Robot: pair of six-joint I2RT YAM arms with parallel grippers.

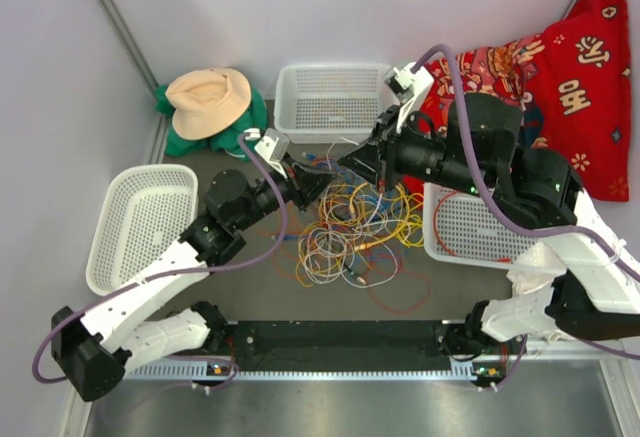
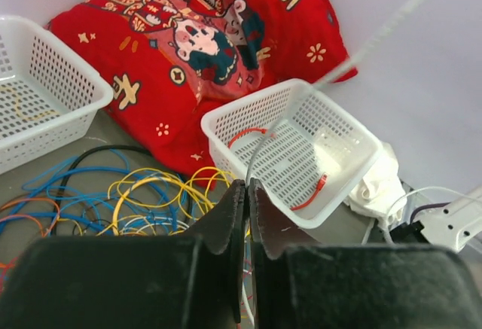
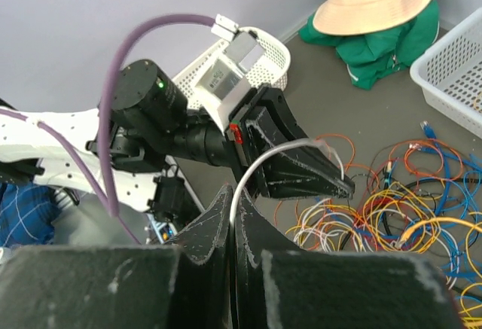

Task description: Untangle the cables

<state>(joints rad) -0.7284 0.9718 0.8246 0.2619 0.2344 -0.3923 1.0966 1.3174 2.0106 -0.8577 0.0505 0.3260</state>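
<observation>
Nearest me, my left gripper has its fingers pressed together on a thin white cable. My right gripper pinches the same cable, which arcs in a short span from one tip to the other. Below both tips the cables lie in a looped heap of yellow, orange, blue, red and white on the grey table; farther out the right-hand basket holds a red cable, and past it a red pillow lies in the far right corner.
</observation>
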